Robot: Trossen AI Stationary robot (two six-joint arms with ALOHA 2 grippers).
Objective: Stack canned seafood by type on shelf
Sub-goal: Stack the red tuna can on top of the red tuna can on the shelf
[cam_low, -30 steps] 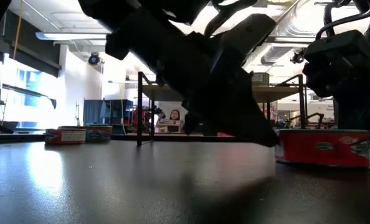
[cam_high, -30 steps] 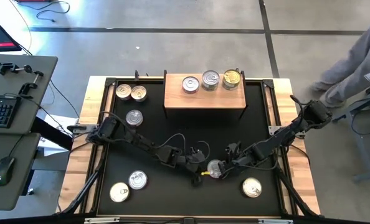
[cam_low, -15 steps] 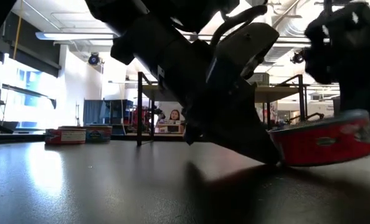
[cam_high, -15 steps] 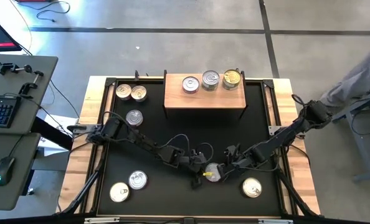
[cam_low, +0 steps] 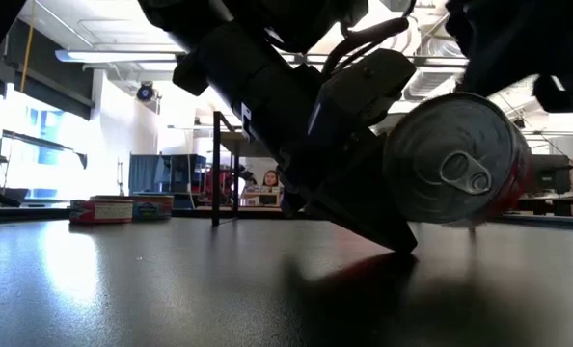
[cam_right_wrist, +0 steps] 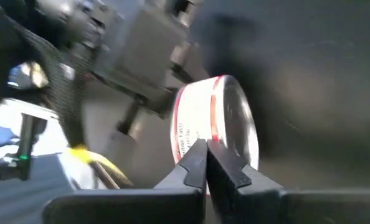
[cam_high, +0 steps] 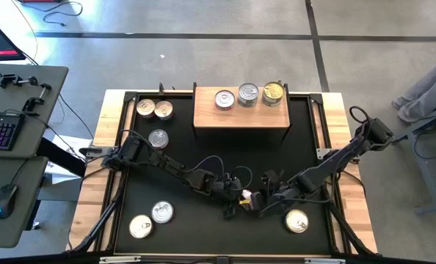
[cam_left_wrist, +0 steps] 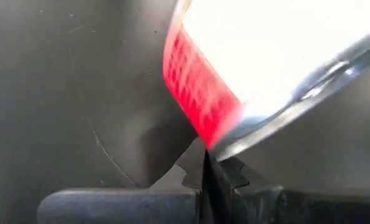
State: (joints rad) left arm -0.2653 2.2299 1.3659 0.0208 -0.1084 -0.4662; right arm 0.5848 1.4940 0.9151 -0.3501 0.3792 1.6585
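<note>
We have the red-labelled tin [cam_low: 457,159] tipped up off the table between both grippers, at the desk's [cam_high: 203,154] six o'clock. Left jaws [cam_high: 236,201] and right jaws [cam_high: 266,201] are shut, the tin's rim held at the tips. We should nudge gently: the round, smooth metal could roll away. The wooden shelf [cam_high: 240,117] sits at twelve.

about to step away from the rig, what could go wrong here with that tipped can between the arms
The can is held tilted on its side, off the table, lid facing the low camera, between the shut left tool and shut right tool. Only the tool tips hold it, so it may roll off or drop flat upside down. The tools are very close and could collide. A rolling can might hit the gold can nearby.
</note>
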